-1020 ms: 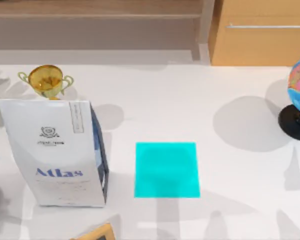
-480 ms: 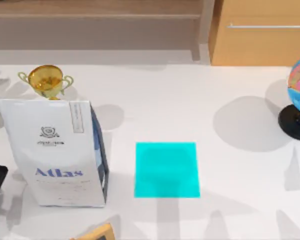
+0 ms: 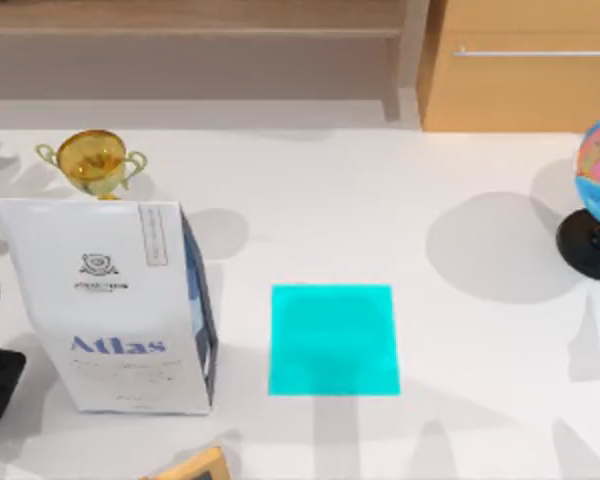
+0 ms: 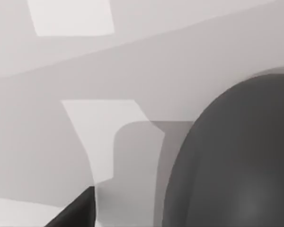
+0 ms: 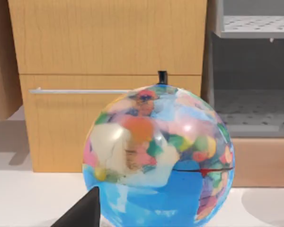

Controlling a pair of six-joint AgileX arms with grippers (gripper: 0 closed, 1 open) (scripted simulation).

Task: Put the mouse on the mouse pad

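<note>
Top view: overhead camera looking down on the white surface [image 3: 380,190]. Left wrist view: held very close above the surface. Right wrist view: level, close before the globe [image 5: 158,156], which the top view also shows, beside the wooden cabinet [image 5: 109,38].

The mouse pad [image 3: 333,340], a thin, plain bright cyan, nearly square sheet, is lying flat and bare on the white table near its middle, just right of the white "Atlas" bag [image 3: 105,305], while a dark rounded mouse-like shape [image 4: 236,156] is showing close up in the left wrist view.
</note>
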